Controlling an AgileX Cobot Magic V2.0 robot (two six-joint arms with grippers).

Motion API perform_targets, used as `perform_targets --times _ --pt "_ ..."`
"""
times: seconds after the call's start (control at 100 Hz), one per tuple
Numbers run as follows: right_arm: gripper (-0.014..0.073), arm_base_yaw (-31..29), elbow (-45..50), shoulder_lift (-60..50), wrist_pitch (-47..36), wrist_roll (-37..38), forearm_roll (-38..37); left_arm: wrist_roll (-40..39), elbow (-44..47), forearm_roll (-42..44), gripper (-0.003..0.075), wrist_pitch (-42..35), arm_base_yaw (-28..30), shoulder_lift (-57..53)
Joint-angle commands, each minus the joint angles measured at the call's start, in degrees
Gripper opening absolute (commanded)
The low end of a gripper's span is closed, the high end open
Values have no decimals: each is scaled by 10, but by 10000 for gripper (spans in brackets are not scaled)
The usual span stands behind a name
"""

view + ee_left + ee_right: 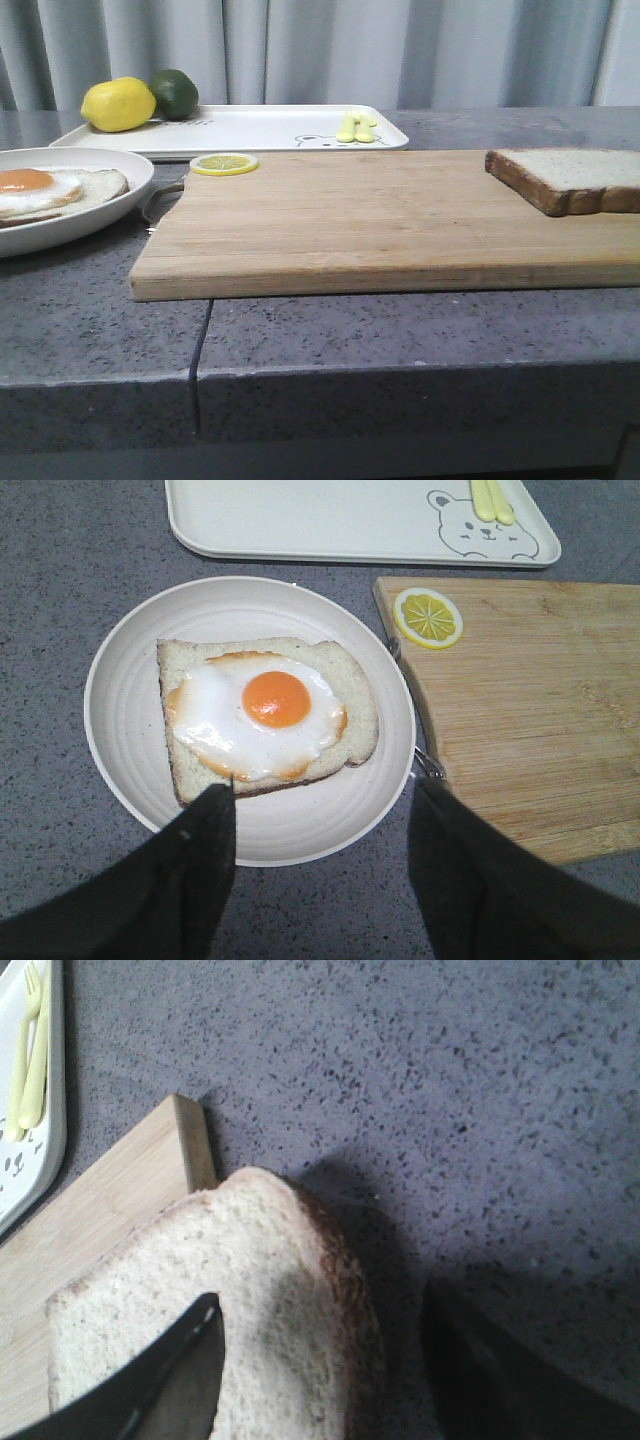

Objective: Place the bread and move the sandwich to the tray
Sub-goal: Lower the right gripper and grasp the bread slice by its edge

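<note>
Soft, light bread at the cutting board's right end looked crushable, best pinched gently across its crusts by the right claw, which hung open and empty.

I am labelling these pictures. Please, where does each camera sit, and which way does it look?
Front view: low at the counter edge, facing forward over the cutting board; no robot part shows.
Left wrist view: above the sandwich on the plate; left gripper fingers show.
Right wrist view: above the bread; right gripper fingers show.
All views share the tray.
</note>
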Motion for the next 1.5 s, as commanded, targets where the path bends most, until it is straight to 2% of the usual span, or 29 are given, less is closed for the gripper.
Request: perform_targets --times 0.0,0.69,0.91,1.11,1.36,1.49 --pt "445 -4 -18 -9 19 -13 26 0 -20 -15 368 -30 -3 1" --pt "437 -5 -18 28 62 -29 50 0 -20 -15 368 -30 -3 1" --pt "284 -5 -18 28 63 -29 49 0 -20 -15 368 -30 -3 1" --pt "190 -5 -18 28 65 -29 49 0 -20 -15 368 -30 -3 1" --pt "-72 -5 -18 28 70 -29 49 0 -20 -15 368 -30 -3 1" --pt "-61 -5 -18 24 97 -29 51 0 -20 -15 368 -30 -3 1"
